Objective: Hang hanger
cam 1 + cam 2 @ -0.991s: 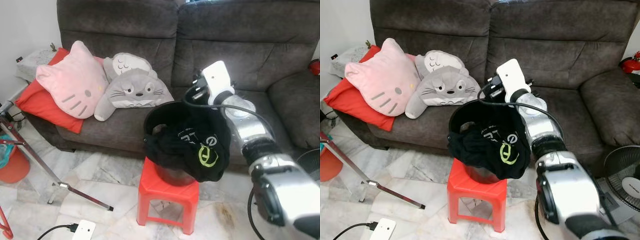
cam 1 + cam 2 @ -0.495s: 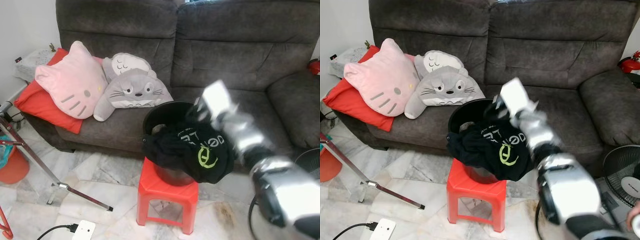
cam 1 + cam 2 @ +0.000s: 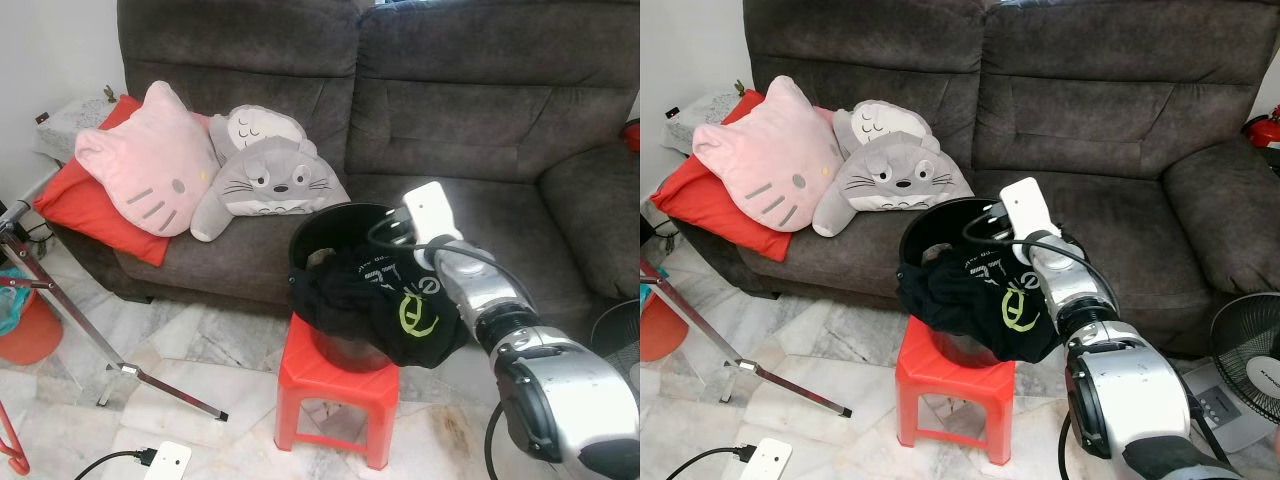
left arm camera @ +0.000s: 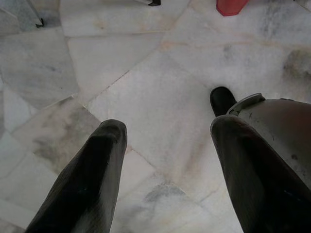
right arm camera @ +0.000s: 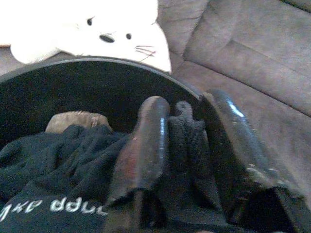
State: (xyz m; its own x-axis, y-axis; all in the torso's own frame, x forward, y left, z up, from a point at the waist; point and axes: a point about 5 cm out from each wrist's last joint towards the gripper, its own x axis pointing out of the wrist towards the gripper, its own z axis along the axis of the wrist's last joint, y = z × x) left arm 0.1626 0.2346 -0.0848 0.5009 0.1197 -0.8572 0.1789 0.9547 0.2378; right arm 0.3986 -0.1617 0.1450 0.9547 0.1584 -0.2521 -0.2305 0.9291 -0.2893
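A black bucket [image 3: 318,226] stands on a red plastic stool [image 3: 335,382] in front of the sofa. A black garment [image 3: 398,303] with a green and white print spills over the bucket's near right rim. My right arm reaches down to that rim. In the right wrist view, my right gripper [image 5: 187,105] is shut on a fold of the black garment [image 5: 181,127] just inside the bucket's rim [image 5: 97,63]. A brownish item [image 5: 73,121] lies in the bucket beside the cloth. My left gripper [image 4: 167,128] hangs open above the marble floor [image 4: 146,87].
A dark grey sofa [image 3: 480,130] fills the back, with a pink cat cushion [image 3: 150,165], a grey plush cushion [image 3: 265,180] and a red cushion [image 3: 75,200] at its left end. Metal stand legs [image 3: 90,340] cross the floor at left. A fan [image 3: 1250,350] stands at right, a white power strip [image 3: 165,460] by the front.
My right arm has dropped from above the bucket to its rim, and the gripper now sits in the black garment. The garment hangs slightly lower over the stool.
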